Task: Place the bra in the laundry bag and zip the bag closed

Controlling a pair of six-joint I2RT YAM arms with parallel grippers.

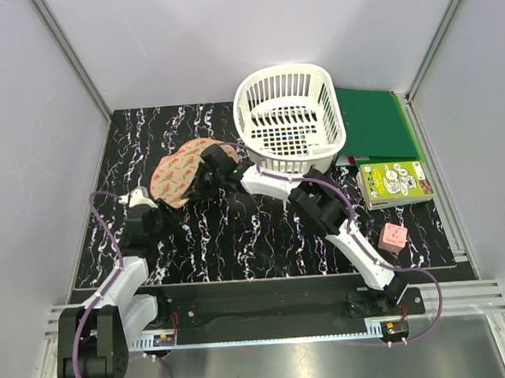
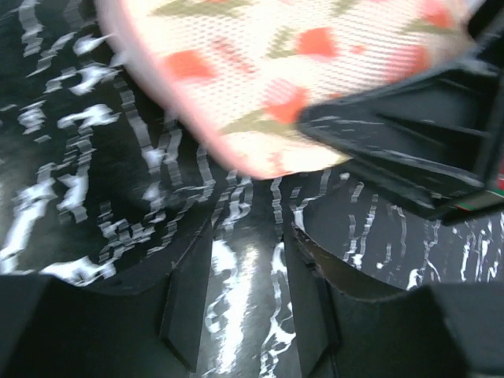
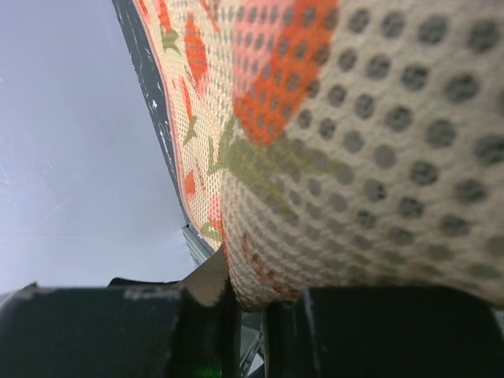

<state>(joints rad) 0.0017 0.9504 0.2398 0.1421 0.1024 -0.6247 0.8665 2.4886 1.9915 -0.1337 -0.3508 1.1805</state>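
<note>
The laundry bag (image 1: 180,169), peach-pink with a flower print, lies at the back left of the black marbled mat. My right gripper (image 1: 210,171) is at its right edge. In the right wrist view the mesh bag (image 3: 354,142) fills the upper right of the frame and the right gripper (image 3: 250,303) is shut on the bag's edge. My left gripper (image 1: 162,212) sits just in front of the bag's near edge. In the left wrist view the left gripper (image 2: 246,240) stands open with only the mat between its fingers, and the bag (image 2: 268,71) lies just ahead. The bra is out of view.
A white slotted basket (image 1: 289,118) stands at the back, close behind the right arm. A green folder (image 1: 375,121) and a book (image 1: 395,183) lie at the right. A pink cube (image 1: 393,237) sits near the right arm's forearm. Grey walls close in the mat.
</note>
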